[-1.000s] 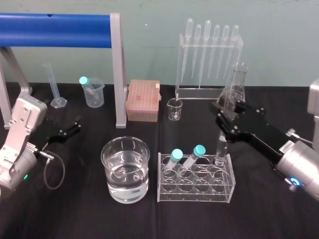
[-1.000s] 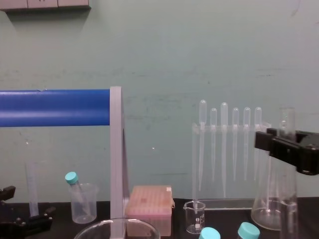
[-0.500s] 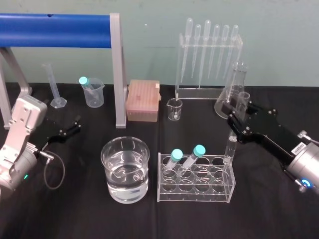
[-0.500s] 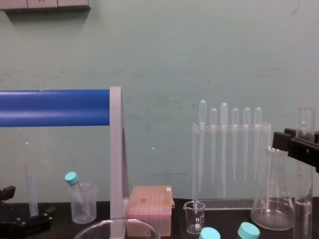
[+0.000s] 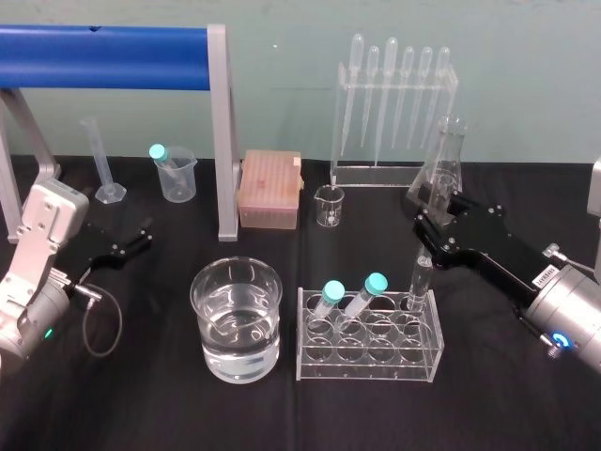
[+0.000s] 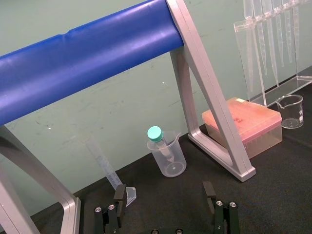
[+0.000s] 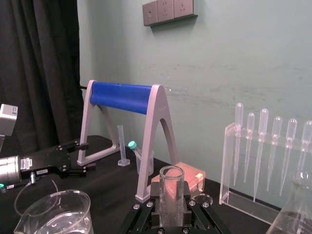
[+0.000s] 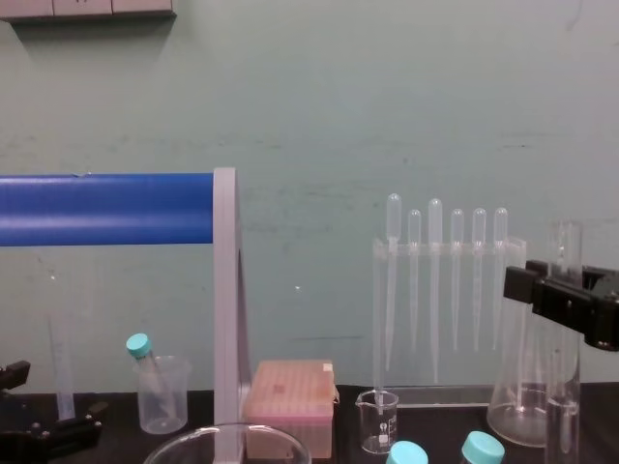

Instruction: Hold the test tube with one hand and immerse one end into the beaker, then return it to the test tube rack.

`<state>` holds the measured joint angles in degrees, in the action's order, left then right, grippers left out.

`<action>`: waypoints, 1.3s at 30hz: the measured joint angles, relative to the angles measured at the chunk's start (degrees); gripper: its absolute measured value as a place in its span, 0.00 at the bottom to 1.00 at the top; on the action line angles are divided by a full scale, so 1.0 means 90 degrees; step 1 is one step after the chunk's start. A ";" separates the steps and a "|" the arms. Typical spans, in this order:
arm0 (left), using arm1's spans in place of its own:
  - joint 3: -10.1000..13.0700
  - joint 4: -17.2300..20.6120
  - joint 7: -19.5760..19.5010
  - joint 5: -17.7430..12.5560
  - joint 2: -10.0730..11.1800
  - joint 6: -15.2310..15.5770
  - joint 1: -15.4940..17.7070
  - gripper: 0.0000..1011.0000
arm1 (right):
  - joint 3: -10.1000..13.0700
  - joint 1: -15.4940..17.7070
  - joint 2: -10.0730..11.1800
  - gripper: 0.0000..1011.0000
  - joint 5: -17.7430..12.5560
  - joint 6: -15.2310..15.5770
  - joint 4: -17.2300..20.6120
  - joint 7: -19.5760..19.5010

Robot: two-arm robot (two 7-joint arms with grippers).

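Mostly black table (image 5: 141,404), teal wall (image 5: 282,56), right fingers (image 8: 523,283) holding test tube (image 5: 417,280)

Even, fairly bright light falls from overhead. Left of the right claw (image 5: 423,233), the water in the beaker (image 5: 236,319) carries white glints, and the bar (image 5: 103,44) farther that way has a soft sheen along its length. The tube (image 5: 417,279) in the claw glints faintly. Shadows barely show on the black cloth (image 5: 141,395) below it; the wall (image 8: 387,97) behind is evenly lit.
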<state>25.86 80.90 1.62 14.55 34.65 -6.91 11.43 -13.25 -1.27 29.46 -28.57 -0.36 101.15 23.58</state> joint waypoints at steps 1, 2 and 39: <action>0.0000 0.0000 0.0000 0.0000 0.0000 0.0000 0.0001 0.99 | -0.0001 0.0004 0.0000 0.24 -0.0002 0.0003 -0.0006 -0.0005; 0.0000 0.0000 0.0000 0.0000 0.0000 0.0000 0.0000 0.99 | -0.0004 0.0006 0.0000 0.24 -0.0005 0.0006 -0.0015 -0.0009; 0.0000 0.0000 0.0000 0.0000 0.0000 0.0000 0.0001 0.99 | -0.0365 -0.0281 0.0041 0.24 -0.0127 0.0303 -0.0621 0.0068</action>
<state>25.86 80.90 1.62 14.55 34.65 -6.90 11.43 -16.54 -3.80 29.83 -29.71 2.37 95.57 24.20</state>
